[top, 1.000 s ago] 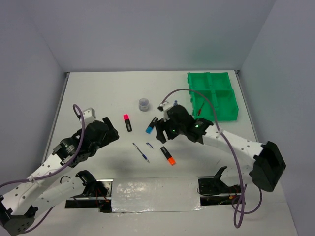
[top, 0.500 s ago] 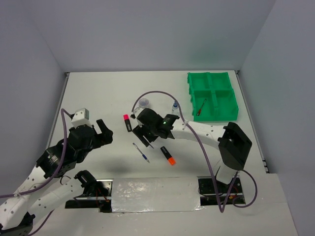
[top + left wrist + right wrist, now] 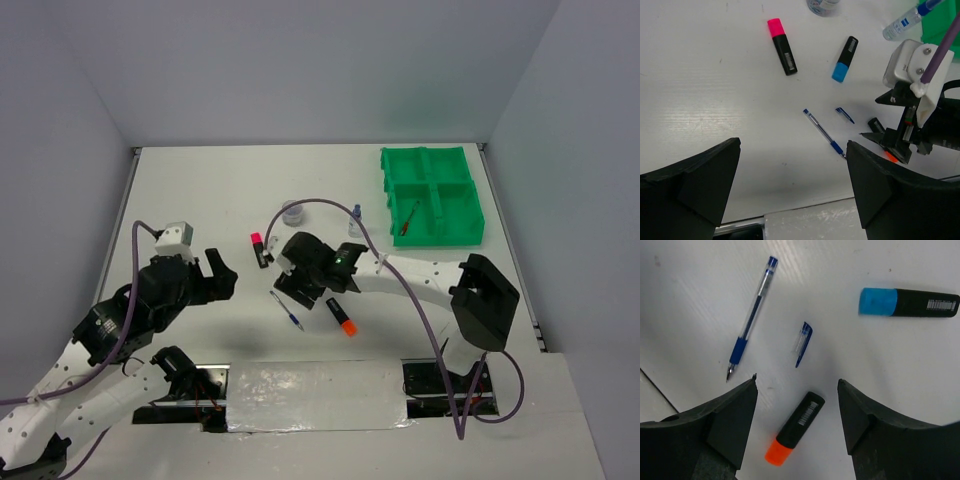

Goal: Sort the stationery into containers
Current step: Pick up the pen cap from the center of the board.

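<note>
Table (image 3: 200, 190): white, grey walls round it.
Done: red pen (image 3: 409, 219) in tray (image 3: 460, 238), near-left compartment (the only item sorted).
To do: pink highlighter (image 3: 260, 250), blue highlighter (image 3: 907, 302), orange highlighter (image 3: 795, 432), blue pen (image 3: 751, 345), bottle (image 3: 355, 220) and tub (image 3: 292, 212), all on table.
Right gripper (image 3: 796, 382): jaws apart, empty, over orange highlighter.
Left gripper (image 3: 792, 145): jaws spread wide, empty.

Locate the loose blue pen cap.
In the right wrist view the pen cap lies between the blue pen and blue highlighter, just beyond the orange highlighter.
</note>
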You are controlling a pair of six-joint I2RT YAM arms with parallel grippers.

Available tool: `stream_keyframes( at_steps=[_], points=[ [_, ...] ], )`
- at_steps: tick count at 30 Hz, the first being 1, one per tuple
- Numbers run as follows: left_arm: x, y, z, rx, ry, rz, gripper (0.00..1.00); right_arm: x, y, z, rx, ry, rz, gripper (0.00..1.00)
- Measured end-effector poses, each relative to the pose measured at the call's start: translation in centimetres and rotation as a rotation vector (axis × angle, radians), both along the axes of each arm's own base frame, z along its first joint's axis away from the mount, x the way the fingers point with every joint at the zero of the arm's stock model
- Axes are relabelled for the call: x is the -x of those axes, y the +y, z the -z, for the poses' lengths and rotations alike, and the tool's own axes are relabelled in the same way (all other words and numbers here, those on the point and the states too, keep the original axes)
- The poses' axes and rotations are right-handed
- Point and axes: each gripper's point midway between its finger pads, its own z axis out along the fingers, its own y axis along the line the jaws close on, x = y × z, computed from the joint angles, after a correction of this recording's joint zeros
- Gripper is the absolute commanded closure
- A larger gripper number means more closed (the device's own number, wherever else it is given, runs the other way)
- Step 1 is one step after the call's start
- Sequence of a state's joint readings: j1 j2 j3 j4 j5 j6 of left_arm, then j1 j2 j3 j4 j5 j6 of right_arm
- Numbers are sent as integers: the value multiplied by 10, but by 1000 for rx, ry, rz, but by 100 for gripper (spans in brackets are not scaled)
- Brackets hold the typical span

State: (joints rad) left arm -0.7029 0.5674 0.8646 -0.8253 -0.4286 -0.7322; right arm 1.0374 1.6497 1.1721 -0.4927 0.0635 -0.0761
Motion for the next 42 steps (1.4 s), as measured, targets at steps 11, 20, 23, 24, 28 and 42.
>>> stream_keyframes(
  at_steps=[11, 20, 23, 24, 28, 42],
  points=[
    [6, -7, -24, 22, -102, 116, 1, 15, -21, 9, 85, -132, -503, 24],
    [23, 4, -52, 146, -257, 125, 1, -33, 55, -25, -25, -100, -349, 44],
    [28, 8, -58, 170, -289, 123, 1, -32, 45, 7, 12, -5, -202, 46],
    [28, 9, -59, 173, -294, 121, 1, -29, 41, 17, 23, 28, -157, 47],
    [28, 9, -58, 171, -292, 118, 1, -21, 29, 31, 33, 98, -10, 48],
    [25, 6, -54, 158, -272, 120, 1, -18, 18, 46, 34, 134, 148, 53]
  ],
)
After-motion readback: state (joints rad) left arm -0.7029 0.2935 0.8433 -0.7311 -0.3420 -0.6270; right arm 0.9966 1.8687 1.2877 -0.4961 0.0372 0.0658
